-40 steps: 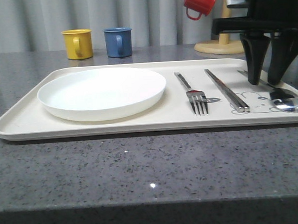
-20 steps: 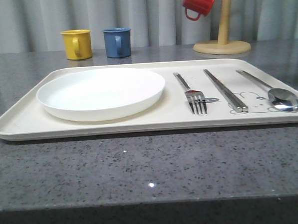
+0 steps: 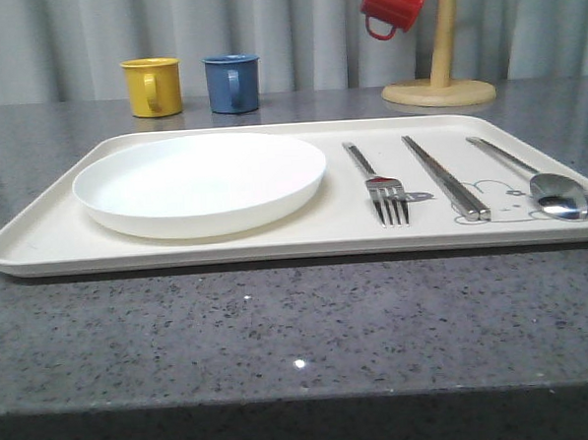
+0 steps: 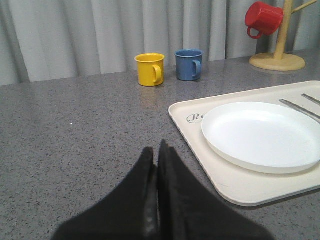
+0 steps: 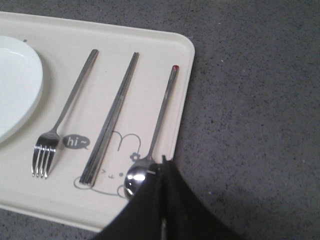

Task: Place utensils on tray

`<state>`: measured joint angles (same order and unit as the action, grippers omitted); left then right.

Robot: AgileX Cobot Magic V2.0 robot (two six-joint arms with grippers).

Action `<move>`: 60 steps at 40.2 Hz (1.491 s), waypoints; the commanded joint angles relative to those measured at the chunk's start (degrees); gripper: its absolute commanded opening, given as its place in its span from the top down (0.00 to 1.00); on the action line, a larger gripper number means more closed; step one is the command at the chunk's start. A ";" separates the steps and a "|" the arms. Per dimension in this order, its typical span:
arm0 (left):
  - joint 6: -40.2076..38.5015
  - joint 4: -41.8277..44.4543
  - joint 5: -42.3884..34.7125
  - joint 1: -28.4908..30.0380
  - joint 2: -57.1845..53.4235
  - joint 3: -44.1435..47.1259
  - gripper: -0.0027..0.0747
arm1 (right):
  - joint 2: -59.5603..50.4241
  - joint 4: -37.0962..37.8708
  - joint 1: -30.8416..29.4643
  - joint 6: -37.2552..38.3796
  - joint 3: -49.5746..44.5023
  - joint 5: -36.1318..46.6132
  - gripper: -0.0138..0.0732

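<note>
The cream tray [image 3: 48,233] lies on the grey table. On it, from left to right, rest the white plate [image 3: 199,182], the fork [image 3: 379,183], the chopsticks [image 3: 446,176] and the spoon [image 3: 539,183]. In the right wrist view my right gripper [image 5: 162,162] is shut and empty, held above the tray's [image 5: 170,45] rim beside the bowl of the spoon [image 5: 160,110], with the chopsticks [image 5: 112,117] and the fork [image 5: 65,120] farther off. In the left wrist view my left gripper [image 4: 158,150] is shut and empty over bare table, left of the tray [image 4: 220,175] and the plate [image 4: 260,135].
A yellow mug [image 3: 153,86] and a blue mug [image 3: 233,82] stand behind the tray. A red mug [image 3: 396,3] hangs on a wooden mug tree [image 3: 439,92] at the back right. A strip of grey table runs between the tray and the front edge.
One second ago my right gripper stood over the spoon's handle in the front view; it has since risen out of that view. The spoon stays on the tray.
</note>
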<state>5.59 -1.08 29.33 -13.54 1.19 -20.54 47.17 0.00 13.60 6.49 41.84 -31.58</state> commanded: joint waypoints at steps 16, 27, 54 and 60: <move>-0.53 -0.50 -4.87 0.08 0.72 -1.36 0.99 | -34.13 1.20 0.02 -0.74 -19.95 11.12 0.92; -0.53 -0.50 -4.87 0.08 0.72 -1.36 0.99 | -35.36 1.20 0.02 -0.74 -19.96 10.89 0.92; -0.53 -0.50 -4.87 0.08 0.72 -1.36 0.99 | -35.36 1.20 0.02 -0.74 -19.96 10.89 0.92; -0.53 -0.50 -7.00 0.82 -0.14 0.67 0.99 | -35.36 1.20 0.02 -0.74 -19.96 10.89 0.92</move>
<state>5.59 -1.08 28.50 -13.39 0.92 -19.91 11.34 0.49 13.60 6.39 20.43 -25.25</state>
